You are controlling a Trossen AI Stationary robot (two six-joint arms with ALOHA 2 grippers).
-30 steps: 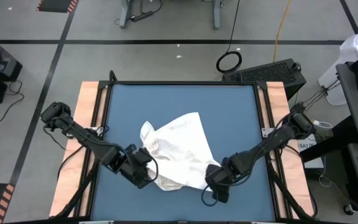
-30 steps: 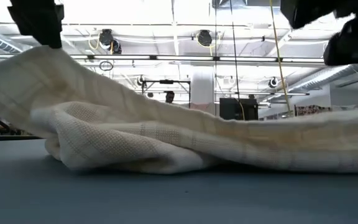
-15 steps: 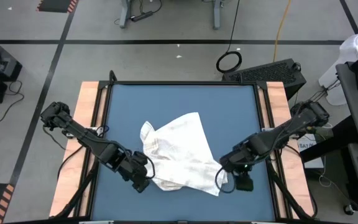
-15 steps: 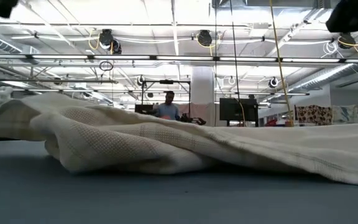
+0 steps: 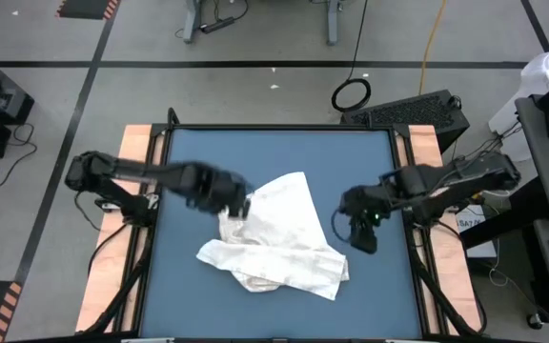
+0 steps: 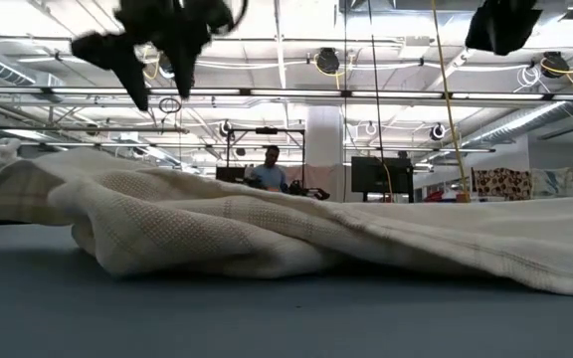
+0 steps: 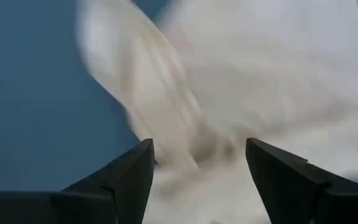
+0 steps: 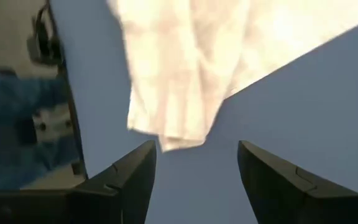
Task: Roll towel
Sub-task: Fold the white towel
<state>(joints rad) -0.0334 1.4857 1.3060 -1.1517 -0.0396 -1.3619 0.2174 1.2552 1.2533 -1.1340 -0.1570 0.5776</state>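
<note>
The white towel (image 5: pixel 279 229) lies crumpled and partly folded over itself in the middle of the blue table (image 5: pixel 274 148), with its underside resting on the table. In the low view it is a low, wrinkled heap (image 6: pixel 267 234). My left gripper (image 5: pixel 239 202) is open and hangs in the air over the towel's far left part (image 7: pixel 247 74). It shows high up in the low view (image 6: pixel 157 85). My right gripper (image 5: pixel 363 238) is open and empty above bare table, just right of the towel. Its wrist view shows a towel corner (image 8: pixel 173 134).
Wooden rails (image 5: pixel 139 191) run along both sides of the table. Bare blue table lies along the far edge and to the left and right of the towel. A black case (image 5: pixel 417 110) stands beyond the far right corner. A person (image 6: pixel 270 169) is far off in the room.
Both grippers have let go of the towel's near corners, which were held raised. The corners have dropped and the towel lies crumpled on the table. My left gripper has risen and gone toward the far edge, over the towel. My right gripper has risen and gone right and toward the far edge.
</note>
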